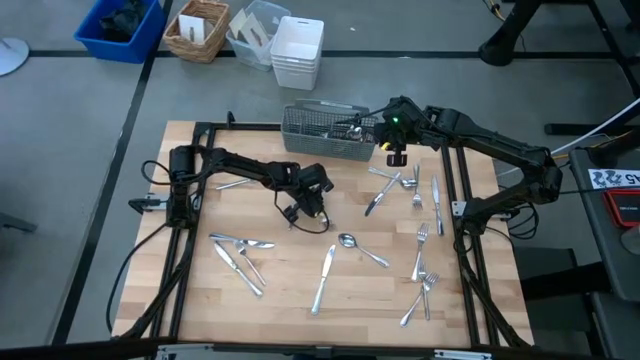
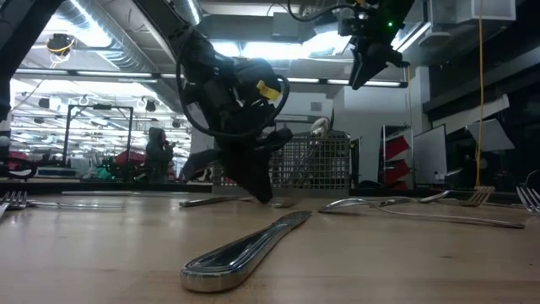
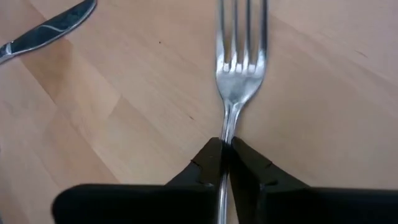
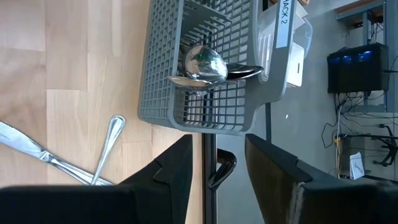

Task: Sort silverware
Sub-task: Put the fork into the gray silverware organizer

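Silverware lies scattered on the wooden table: knives (image 1: 240, 258) at the left, a knife (image 1: 324, 275) and a spoon (image 1: 360, 247) in the middle, and forks (image 1: 420, 268) and mixed pieces (image 1: 400, 185) at the right. The grey mesh caddy (image 1: 325, 130) stands at the far edge with spoons (image 4: 202, 65) inside. My left gripper (image 1: 308, 203) is low over the table's middle, shut on a fork (image 3: 239, 62). My right gripper (image 1: 396, 152) hangs open and raised by the caddy's right end (image 4: 214, 168), holding nothing. My left gripper pinches the fork by its neck (image 3: 227, 134), just behind the tines, between the two fingertips (image 3: 208, 158). The fingers point down at the table and lie along the fork, with the tines sticking out ahead. The gripper hides only part of the handle. Whether the fork is off the wood, I cannot tell.
Black frame rails run along the table's left (image 1: 185, 250) and right (image 1: 465, 240) sides. Beyond the far edge stand a blue bin (image 1: 120, 28), a wicker basket (image 1: 197, 30) and white containers (image 1: 297, 50). A knife (image 2: 245, 249) lies nearest the low camera.
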{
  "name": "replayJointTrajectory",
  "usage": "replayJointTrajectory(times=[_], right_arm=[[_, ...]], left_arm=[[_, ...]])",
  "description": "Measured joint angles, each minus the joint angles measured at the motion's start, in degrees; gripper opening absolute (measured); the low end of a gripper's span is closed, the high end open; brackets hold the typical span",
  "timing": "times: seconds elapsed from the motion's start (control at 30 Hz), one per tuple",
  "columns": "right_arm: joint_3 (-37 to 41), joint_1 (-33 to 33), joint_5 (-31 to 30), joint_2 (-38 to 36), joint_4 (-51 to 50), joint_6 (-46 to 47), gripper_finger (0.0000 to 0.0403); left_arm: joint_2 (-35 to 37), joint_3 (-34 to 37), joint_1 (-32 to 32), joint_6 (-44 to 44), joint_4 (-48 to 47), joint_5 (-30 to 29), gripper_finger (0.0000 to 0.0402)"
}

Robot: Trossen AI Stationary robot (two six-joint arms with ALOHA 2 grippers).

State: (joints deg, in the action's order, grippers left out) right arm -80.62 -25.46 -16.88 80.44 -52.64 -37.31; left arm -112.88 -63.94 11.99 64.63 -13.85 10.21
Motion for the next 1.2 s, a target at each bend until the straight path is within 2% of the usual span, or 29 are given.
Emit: replayJointTrajectory(times=[0.47, 0.73, 0.83, 1.0, 1.1, 1.2], right_arm=[[0.02, -0.06, -0.19, -1.47, 0.13, -0.06, 0.0150], [0.04, -0.91, 0.49, -8.20, 0.58, -0.87, 0.0150], [0.02, -1.93, 4.52, -11.63, 0.55, 0.03, 0.0150], [0.10, -5.49, 19.37, -16.79, 0.76, 2.38, 0.0150], [2.40, -7.64, 26.96, -18.99, 2.46, 2.39, 0.0150], [5.88, -8.77, 31.16, -20.47, 4.17, 2.38, 0.0150]], left_arm=[[2.88, 0.46, 0.94, -16.46, 9.44, -0.18, 0.0001], [7.02, 0.42, 3.04, -31.03, 16.54, 0.20, 0.0000], [8.42, 0.40, 4.02, -35.20, 20.20, 0.19, 0.0000], [10.84, 0.37, 5.73, -41.76, 26.95, 0.25, 0.0000], [12.47, 0.31, 6.82, -44.26, 31.24, 0.25, 0.0000], [14.23, 0.31, 8.24, -45.50, 34.49, 0.25, 0.0000]])
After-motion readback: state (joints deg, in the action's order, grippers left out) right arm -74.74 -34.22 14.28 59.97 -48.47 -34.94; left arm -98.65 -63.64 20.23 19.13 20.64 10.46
